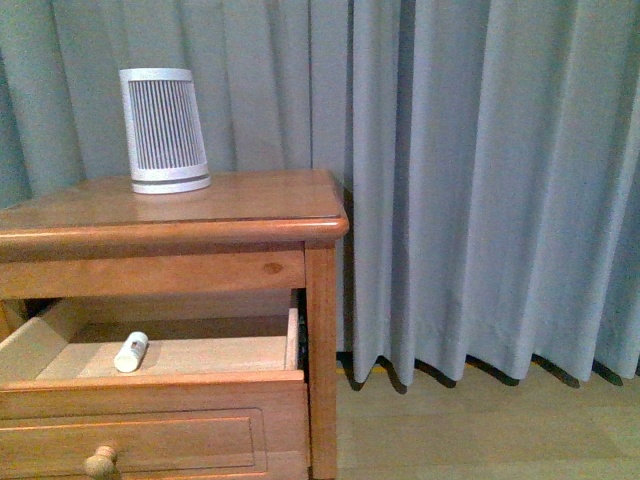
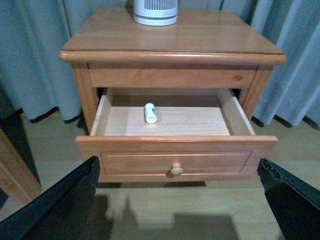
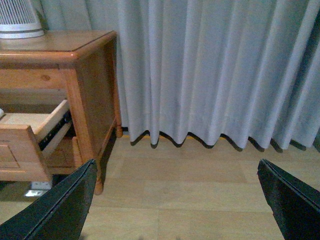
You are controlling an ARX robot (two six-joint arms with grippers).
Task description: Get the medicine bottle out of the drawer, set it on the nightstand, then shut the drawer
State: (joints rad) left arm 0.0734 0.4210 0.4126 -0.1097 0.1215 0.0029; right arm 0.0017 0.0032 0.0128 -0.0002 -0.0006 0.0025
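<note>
Drawer [image 2: 175, 142] holds one medicine bottle [image 2: 150, 113]; left end effector [image 2: 177, 165] and right end effector [image 3: 176, 162] gape.

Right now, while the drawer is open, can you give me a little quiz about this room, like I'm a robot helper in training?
1. What stands on top of the nightstand?
2. Where does the medicine bottle lie? A. inside the drawer; B. on top of the nightstand; C. under the nightstand.
3. True or false: the drawer is pushed shut.

Key:
1. The white ribbed device.
2. A.
3. False: it is pulled out.
</note>
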